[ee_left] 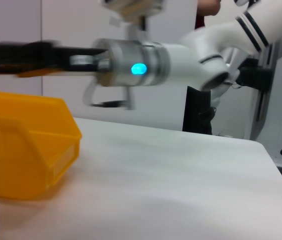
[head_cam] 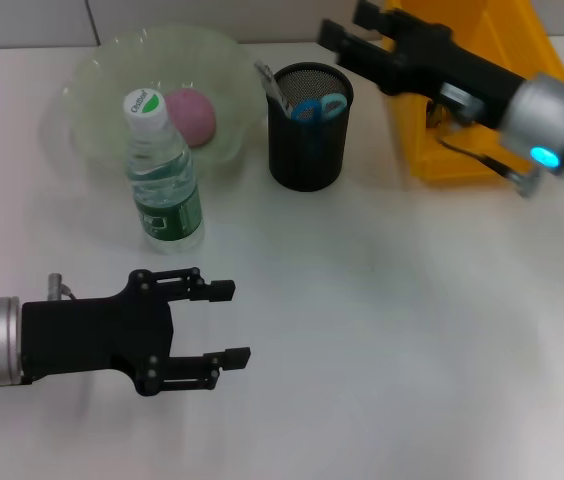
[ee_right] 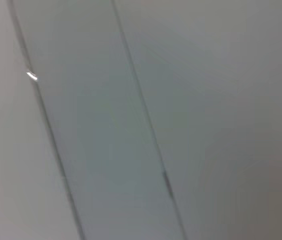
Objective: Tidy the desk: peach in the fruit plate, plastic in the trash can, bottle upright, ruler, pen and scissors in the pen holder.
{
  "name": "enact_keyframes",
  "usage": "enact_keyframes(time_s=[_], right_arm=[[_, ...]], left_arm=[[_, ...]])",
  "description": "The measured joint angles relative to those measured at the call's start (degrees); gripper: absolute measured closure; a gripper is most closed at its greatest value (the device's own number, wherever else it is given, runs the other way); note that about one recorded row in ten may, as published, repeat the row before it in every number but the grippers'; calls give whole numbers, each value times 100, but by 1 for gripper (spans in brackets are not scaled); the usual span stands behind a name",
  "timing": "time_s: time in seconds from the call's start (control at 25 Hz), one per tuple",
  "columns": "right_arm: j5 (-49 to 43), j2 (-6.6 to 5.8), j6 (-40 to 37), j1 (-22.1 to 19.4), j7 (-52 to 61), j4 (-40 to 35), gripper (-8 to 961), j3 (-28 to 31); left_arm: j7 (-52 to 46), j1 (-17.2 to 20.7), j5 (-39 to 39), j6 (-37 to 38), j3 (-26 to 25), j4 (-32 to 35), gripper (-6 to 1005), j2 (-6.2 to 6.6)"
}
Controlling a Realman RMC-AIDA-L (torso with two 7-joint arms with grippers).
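Beside the pen holder [head_cam: 308, 128], toward the robot's left, one bottle [head_cam: 161, 175] stands upright in front of the fruit plate [head_cam: 102, 110], which holds one peach [head_cam: 192, 114]. The left gripper [head_cam: 230, 322], fingers apart and empty, hovers nearer the robot than the bottle. The right gripper [head_cam: 347, 33] is raised just beyond the holder, its fingers apart. Blue scissors [head_cam: 317, 107] protrude from the holder, blades hidden. One yellow bin [head_cam: 462, 100] stands at its right.

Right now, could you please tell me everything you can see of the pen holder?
The pen holder is a black mesh cylinder, apparently metal, standing upright on the white desk between the fruit plate and the yellow bin. Blue scissor handles and a slim metallic item poke out. Neither gripper touches it.
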Motion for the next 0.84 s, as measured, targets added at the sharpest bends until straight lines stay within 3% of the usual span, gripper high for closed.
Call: enact_keyframes(time_s=[0.04, 0.08, 0.12, 0.16, 0.24, 0.32, 0.36, 0.4, 0.44, 0.48, 0.52, 0.84], right_arm=[[-265, -14, -566, -686, 447, -706, 331, -127], [-265, -14, -566, -686, 447, -706, 319, -127], [-764, -22, -1216, -1407, 848, -1451, 306, -136], [-764, -22, -1216, -1407, 848, -1451, 294, -136], [-1838, -80, -2324, -2206, 1172, -2207, 269, 85], [-2185, -102, -2718, -2329, 1165, -2260, 269, 245], [-2869, -137, -3414, -2501, 973, -2212, 270, 712], [-2869, -137, -3414, -2501, 973, -2212, 270, 712], [-3496, -146, -3921, -2588, 635, -2010, 270, 1283], [-3496, -146, -3921, -2588, 635, -2010, 270, 1283], [-3909, -146, -4188, -2633, 269, -1796, 270, 1659], [-4236, -114, -4222, -2702, -183, -1610, 271, 1821]], left_arm=[[-55, 9, 2, 42, -70, -21, 273, 21], [-55, 9, 2, 42, -70, -21, 273, 21], [-77, 11, 1, 66, -108, -35, 273, 31], [-86, 18, 4, 77, -136, -41, 273, 42], [-85, 30, 19, 90, -209, -48, 273, 58], [-78, 8, 45, 72, -244, -49, 273, 92], [-82, -16, 47, 58, -246, -50, 273, 110], [-82, -16, 47, 58, -246, -50, 273, 110], [-98, -42, 55, 29, -247, -56, 273, 131], [-98, -42, 55, 29, -247, -56, 273, 131], [-98, -47, 58, 9, -246, -61, 273, 133], [-120, -23, 62, -14, -235, -68, 273, 101]])
